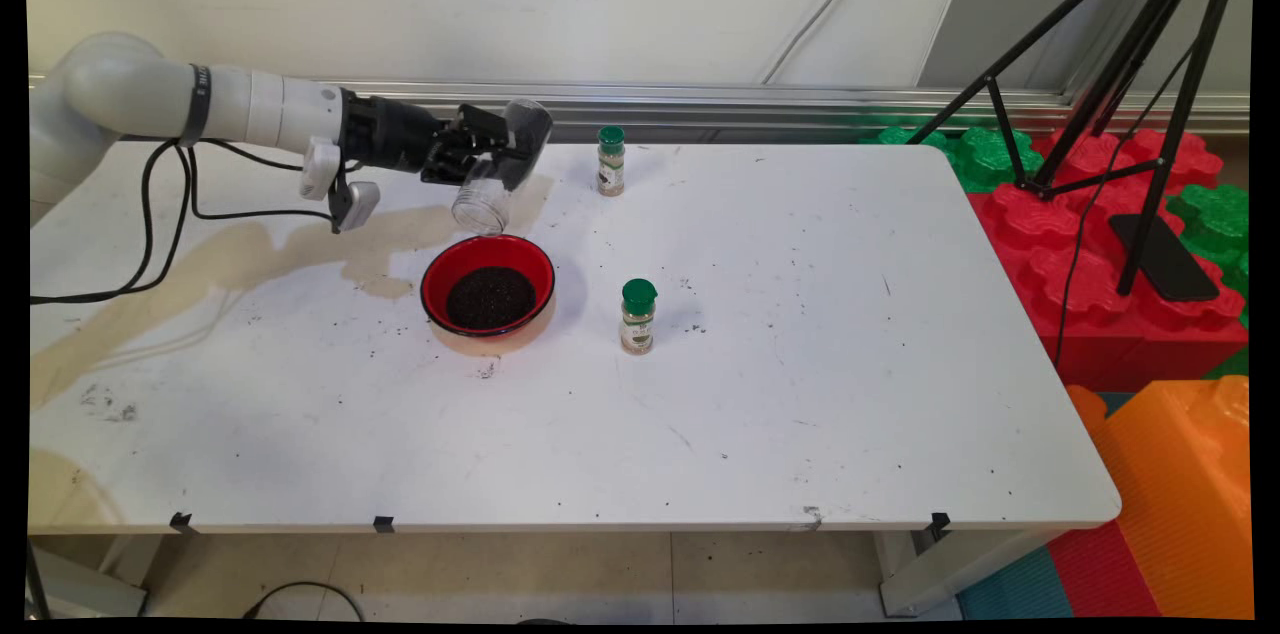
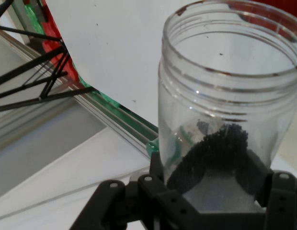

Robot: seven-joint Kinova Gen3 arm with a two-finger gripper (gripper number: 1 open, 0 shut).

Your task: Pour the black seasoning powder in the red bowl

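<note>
Overhead, fingers (image 1: 497,157) grip tilted jar (image 1: 502,169) above bowl (image 1: 488,294).

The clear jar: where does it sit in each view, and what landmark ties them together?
Main view: the clear jar is upper left of centre, tipped mouth-down above the red bowl, held in the gripper.
Hand view: it fills the right half.
Shared landmark: the black tripod.

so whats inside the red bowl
The red bowl holds a dark heap of small black grains, below the tilted clear jar in the gripper. The heap covers the bowl's bottom, so anything beneath it is hidden.
</note>
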